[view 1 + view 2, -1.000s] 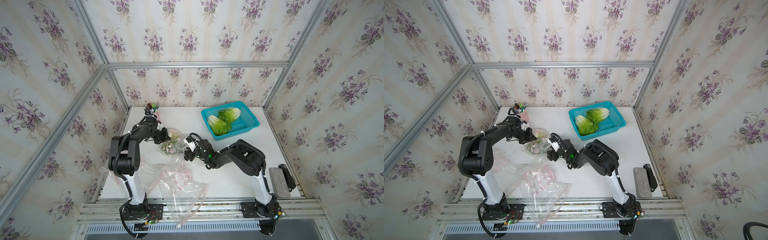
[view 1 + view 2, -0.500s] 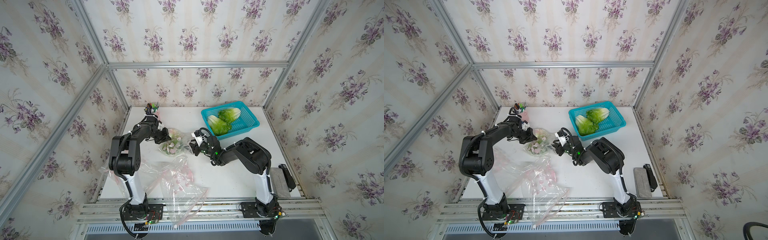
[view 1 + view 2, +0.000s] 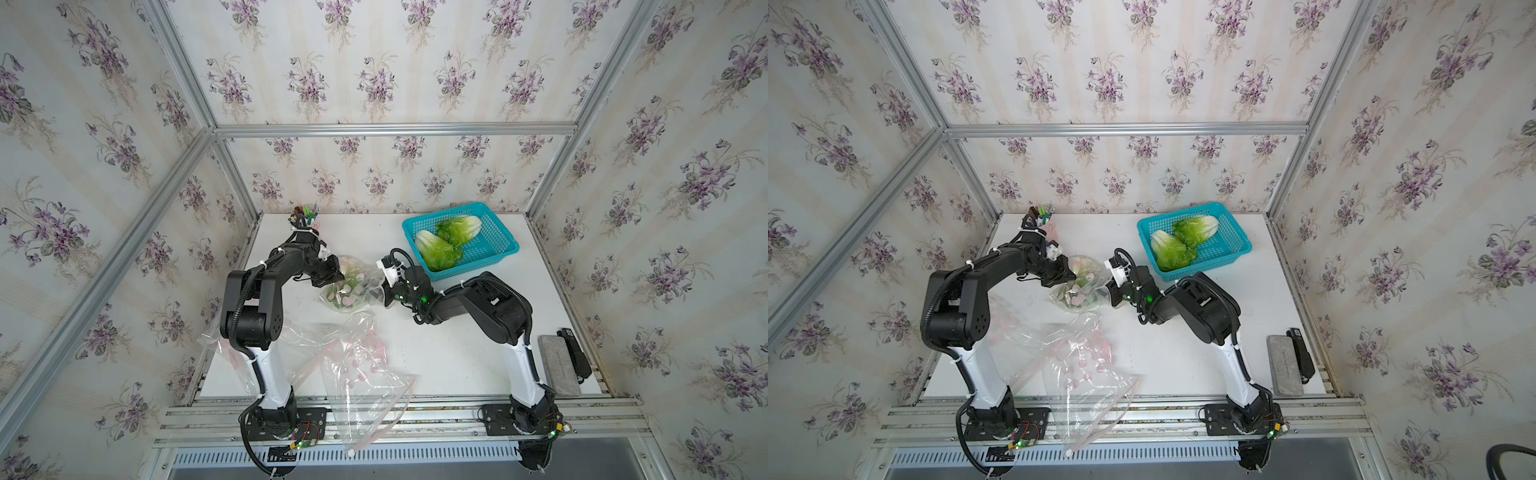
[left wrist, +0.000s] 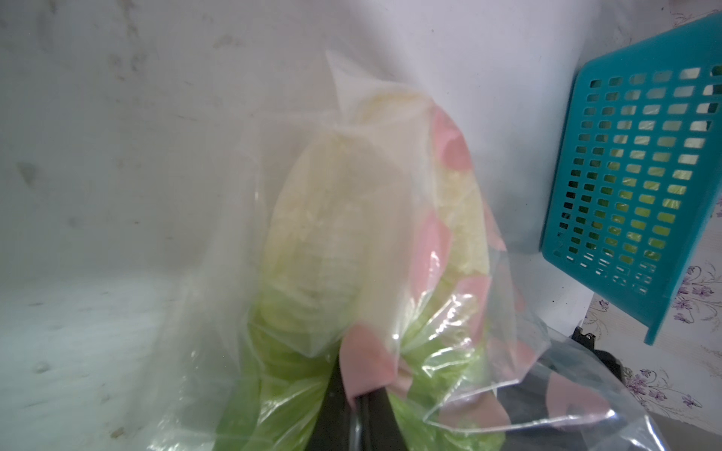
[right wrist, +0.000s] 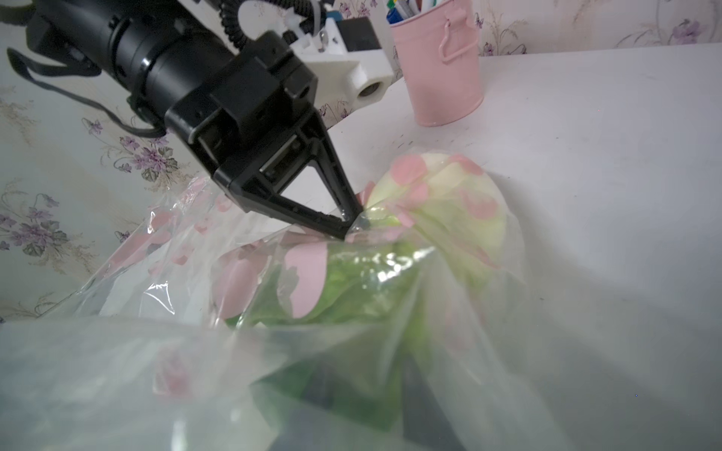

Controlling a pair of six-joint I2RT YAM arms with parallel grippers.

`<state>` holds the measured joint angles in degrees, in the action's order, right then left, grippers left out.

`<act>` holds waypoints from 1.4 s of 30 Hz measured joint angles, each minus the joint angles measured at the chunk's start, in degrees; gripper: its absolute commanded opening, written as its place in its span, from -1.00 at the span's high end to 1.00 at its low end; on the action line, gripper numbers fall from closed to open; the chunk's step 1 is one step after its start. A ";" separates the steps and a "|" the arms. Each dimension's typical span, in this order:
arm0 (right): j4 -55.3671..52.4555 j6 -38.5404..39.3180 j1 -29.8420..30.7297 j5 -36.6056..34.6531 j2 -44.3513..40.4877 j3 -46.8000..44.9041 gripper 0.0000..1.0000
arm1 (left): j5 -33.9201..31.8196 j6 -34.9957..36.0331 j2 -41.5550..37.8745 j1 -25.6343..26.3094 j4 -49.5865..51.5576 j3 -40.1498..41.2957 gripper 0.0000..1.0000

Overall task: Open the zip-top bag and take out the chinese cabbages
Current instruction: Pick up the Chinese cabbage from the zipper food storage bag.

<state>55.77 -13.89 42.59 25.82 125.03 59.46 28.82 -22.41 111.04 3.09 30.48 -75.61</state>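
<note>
1. L jaws: pinched shut on film of the zip-top bag (image 3: 353, 286) at its far-left side. The tips meet on the plastic in R wrist view.
2. R jaws: at bag's right edge, buried under film & blurred. Part open, narrow; can't tell whether anything is gripped.
3. Bag: clear w/ pink patches, lies mid-bench btw the two arms. One chinese cabbage (image 4: 324, 218) is inside, pale end toward far side, green leaves toward near side.
4. Two more cabbages (image 3: 436, 251) lie touching in a teal basket (image 3: 478, 264) at far right of bench.
5. Bench (image 3: 436, 357): white, scuffed w/ grey marks.
   - Pink cup (image 5: 441, 78) of pens at far-left corner.
   - Loose clear bags (image 3: 365, 386) crumpled at near edge, one overhanging the rail.
   - Grey block (image 3: 559, 365) & black device (image 3: 575, 353) side by side at near right.
6. Room: walls (image 3: 374, 62) on three sides, papered w/ purple flower sprigs on cream stripes. Aluminium frame bars (image 3: 395, 129) run along the corners.
</note>
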 measured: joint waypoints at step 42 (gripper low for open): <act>-17.68 9.40 6.62 -23.47 3.67 12.17 0.13 | -0.44 0.31 2.43 2.16 -1.53 -2.58 1.00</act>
<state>38.09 -4.49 49.21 2.35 128.70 71.64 28.38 -22.11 113.47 5.26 28.95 -78.19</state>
